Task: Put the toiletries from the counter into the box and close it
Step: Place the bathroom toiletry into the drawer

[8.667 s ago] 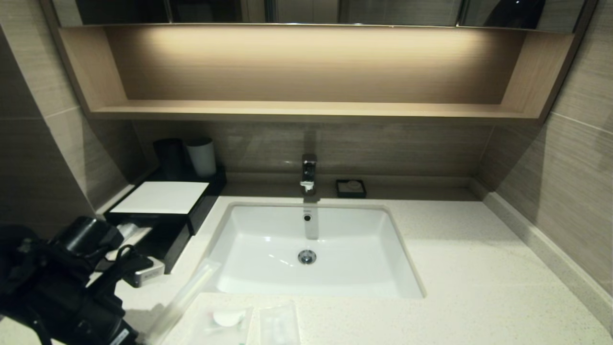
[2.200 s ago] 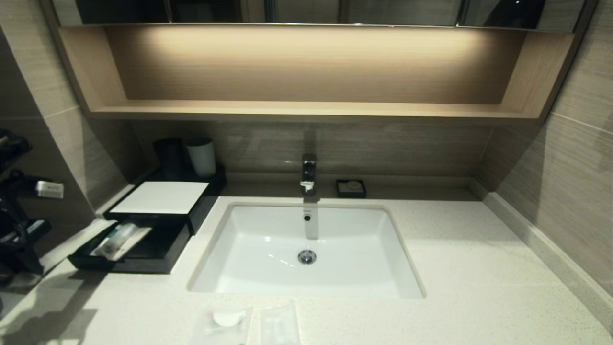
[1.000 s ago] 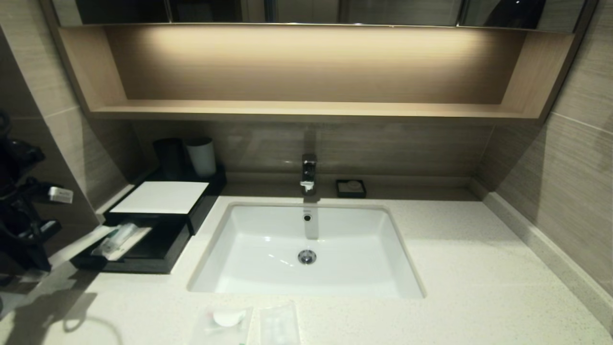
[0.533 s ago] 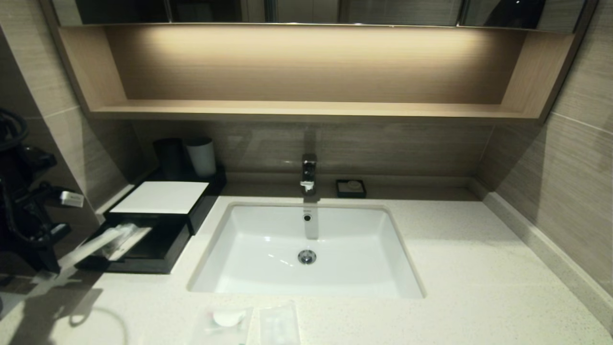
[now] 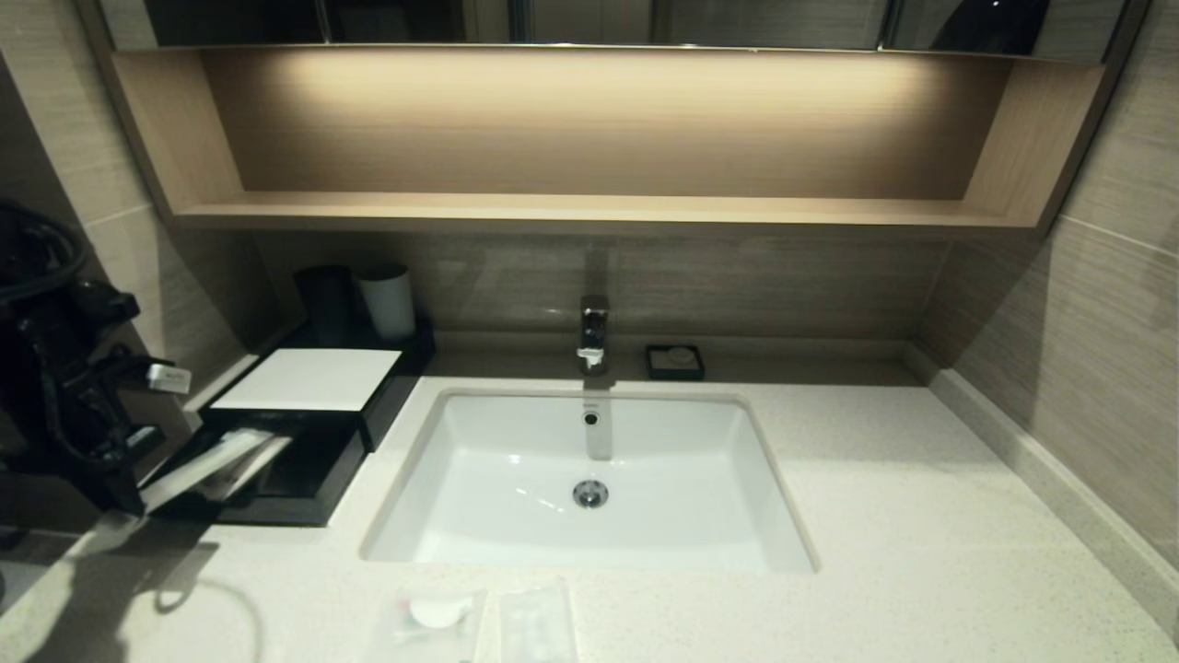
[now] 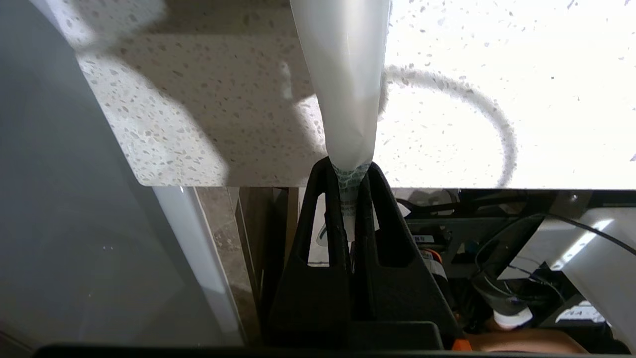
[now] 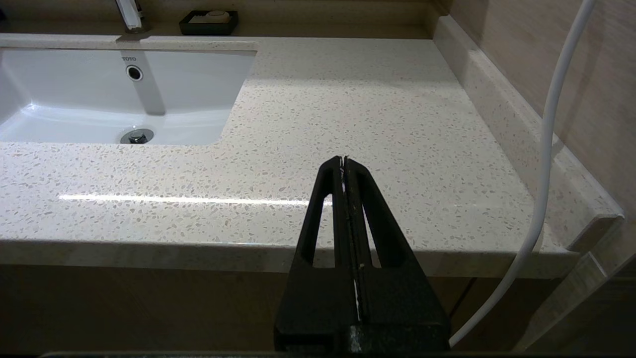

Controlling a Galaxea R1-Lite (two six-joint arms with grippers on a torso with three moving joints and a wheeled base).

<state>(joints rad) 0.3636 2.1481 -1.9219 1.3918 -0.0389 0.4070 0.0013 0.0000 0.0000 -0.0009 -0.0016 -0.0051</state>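
Fingers of your left gripper (image 6: 349, 171) pinch the near end of the long packet (image 6: 343, 74), whose far end reaches over the box's (image 5: 309, 379) open drawer (image 5: 267, 483). Two more packets (image 5: 433, 617) lie on the counter (image 5: 921, 516), in front of the sink (image 5: 589, 479). Your right gripper (image 7: 344, 160) is pressed together, empty, right of the sink.
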